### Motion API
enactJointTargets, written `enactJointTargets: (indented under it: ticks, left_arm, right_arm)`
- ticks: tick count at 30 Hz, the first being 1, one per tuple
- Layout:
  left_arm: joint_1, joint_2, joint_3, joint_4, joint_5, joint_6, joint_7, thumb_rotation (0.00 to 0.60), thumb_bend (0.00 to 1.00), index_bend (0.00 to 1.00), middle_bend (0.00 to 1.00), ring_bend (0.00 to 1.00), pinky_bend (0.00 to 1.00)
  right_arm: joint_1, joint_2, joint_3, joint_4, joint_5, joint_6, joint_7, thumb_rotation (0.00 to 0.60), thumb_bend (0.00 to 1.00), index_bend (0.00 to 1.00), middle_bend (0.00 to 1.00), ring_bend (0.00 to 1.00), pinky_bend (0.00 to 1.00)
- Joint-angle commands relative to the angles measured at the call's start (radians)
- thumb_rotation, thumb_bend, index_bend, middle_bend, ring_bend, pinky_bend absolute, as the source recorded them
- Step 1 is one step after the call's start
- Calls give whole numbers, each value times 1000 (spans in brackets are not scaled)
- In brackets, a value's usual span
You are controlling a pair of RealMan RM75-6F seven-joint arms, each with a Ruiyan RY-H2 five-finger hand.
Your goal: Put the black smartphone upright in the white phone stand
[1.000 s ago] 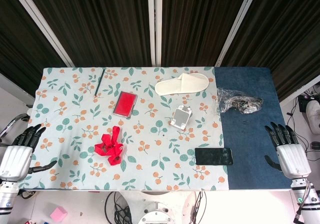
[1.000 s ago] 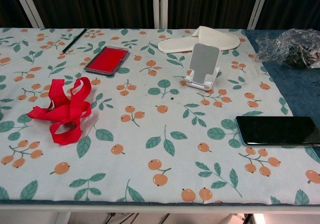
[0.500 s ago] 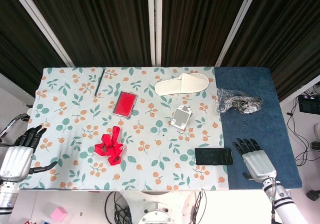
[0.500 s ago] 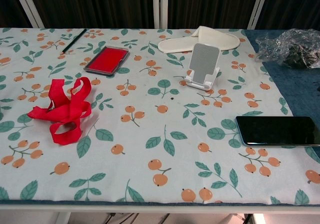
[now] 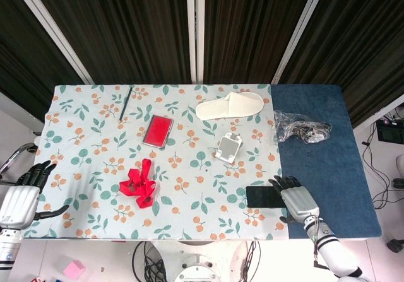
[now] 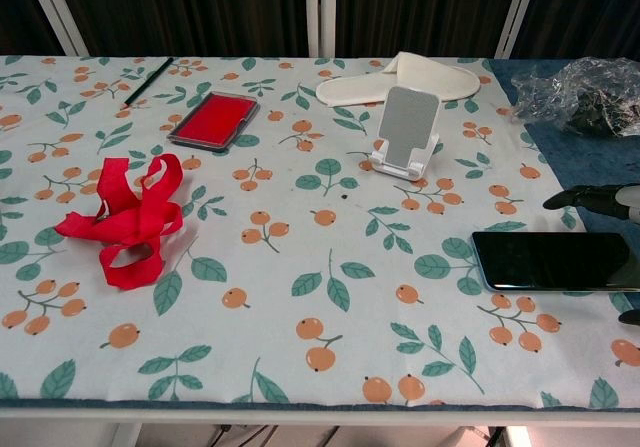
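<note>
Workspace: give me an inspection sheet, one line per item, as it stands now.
Surface: table under floral cloth, blue cloth on the right.
Job's things: black smartphone flat near the front right; white phone stand upright, empty.
Clutter: red ribbon, red case, white slipper, pen, crumpled plastic bag.
Robot hands: right robot hand open, over the phone's right end; left robot hand open, off the table's left edge.
Cables: some on the floor.
Surroundings: dark curtains behind.
</note>
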Motion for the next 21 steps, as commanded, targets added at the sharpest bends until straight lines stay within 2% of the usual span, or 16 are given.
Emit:
enactJointTargets:
  ticks: [1, 9, 21]
  left_arm:
    - [1, 3, 0, -3, 2, 1, 3, 415, 23, 90, 67, 72, 222]
    - [5, 22, 2, -21, 2, 5, 16, 415, 23, 90, 67, 72, 222]
    - [1, 25, 5, -35, -1, -10, 30, 412, 23, 90, 67, 72, 222]
  right_arm:
    - [16, -18, 4, 12, 25, 8, -7, 600, 93, 0, 0, 0, 0]
    - [53, -50, 7, 32, 67, 4, 0, 600, 144, 7, 0, 0, 0]
    - [85, -60, -20, 26, 115, 23, -21, 600, 176, 147, 0, 0, 0]
